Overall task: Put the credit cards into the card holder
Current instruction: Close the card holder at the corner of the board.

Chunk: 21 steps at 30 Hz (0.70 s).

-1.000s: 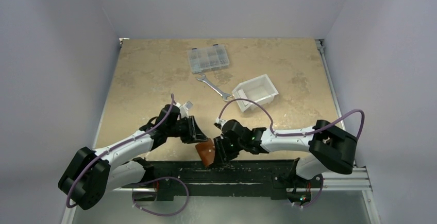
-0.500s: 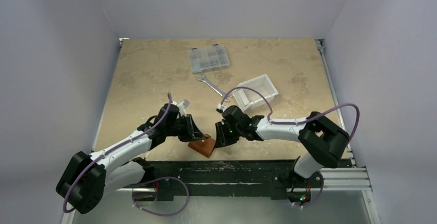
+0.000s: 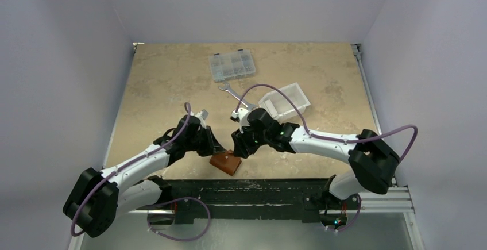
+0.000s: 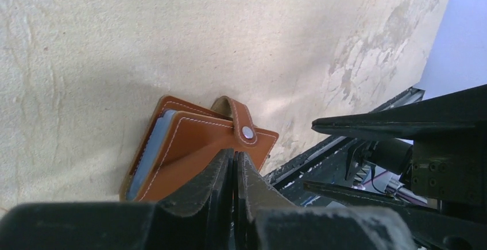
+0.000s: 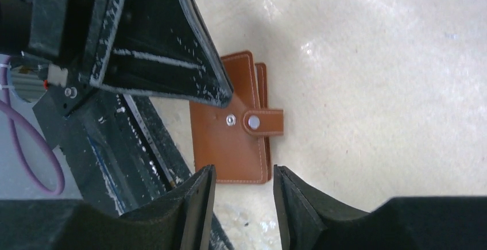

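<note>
The brown card holder (image 3: 225, 161) lies folded on the table near the front edge, its strap with the pale snap (image 5: 253, 122) across the top. A pale grey card edge (image 4: 150, 152) shows inside the holder (image 4: 192, 146). No loose cards are in view. My left gripper (image 3: 216, 147) is shut with nothing between its jaws; its tips (image 4: 234, 157) sit at the holder's top face. My right gripper (image 3: 238, 150) is open and empty, just above the holder's (image 5: 227, 141) back right corner.
A clear compartment box (image 3: 232, 66) stands at the back. A silver wrench (image 3: 237, 96) lies beside a white bin (image 3: 284, 102). The black rail (image 3: 252, 189) runs along the table's front edge, close to the holder.
The right gripper held the holder tilted at the front edge, set it down and opened. The holder now lies flat a little further in. The left gripper barely moved.
</note>
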Tool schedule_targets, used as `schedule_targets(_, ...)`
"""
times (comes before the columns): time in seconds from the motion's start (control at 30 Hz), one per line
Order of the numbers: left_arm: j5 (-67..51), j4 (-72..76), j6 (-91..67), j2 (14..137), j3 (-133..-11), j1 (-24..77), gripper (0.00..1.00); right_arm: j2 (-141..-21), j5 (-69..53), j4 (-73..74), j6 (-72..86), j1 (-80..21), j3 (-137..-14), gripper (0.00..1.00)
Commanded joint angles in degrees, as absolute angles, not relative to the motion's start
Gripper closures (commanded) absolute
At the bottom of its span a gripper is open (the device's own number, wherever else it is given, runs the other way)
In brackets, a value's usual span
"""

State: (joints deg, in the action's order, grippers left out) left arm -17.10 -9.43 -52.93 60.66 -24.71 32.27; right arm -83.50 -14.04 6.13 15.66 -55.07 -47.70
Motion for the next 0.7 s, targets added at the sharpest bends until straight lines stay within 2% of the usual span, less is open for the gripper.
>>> schedule_targets(0.0, -15.4, -7.4, -53.2, 60.5, -23.0, 32.0, 0.93, -87.7, -15.5, 2.2, 10.2, -55.1, -52.2, 0.53)
schedule_targets(0.2, -14.9, -5.6, -53.6, 61.8, -20.9, 31.9, 0.96, -91.9, -16.6, 3.1, 7.8, -55.1, -56.1, 0.65)
schedule_targets(0.37, -15.0, -5.0, -53.5, 62.4, -20.0, 32.0, 0.97, -94.7, -17.4, 5.1, 6.7, -55.2, -58.0, 0.59)
schedule_targets(0.67, -15.4, -4.4, -53.4, 62.9, -19.4, 32.0, 0.97, -96.5, -18.3, 5.7, 6.0, -55.4, -58.5, 0.59)
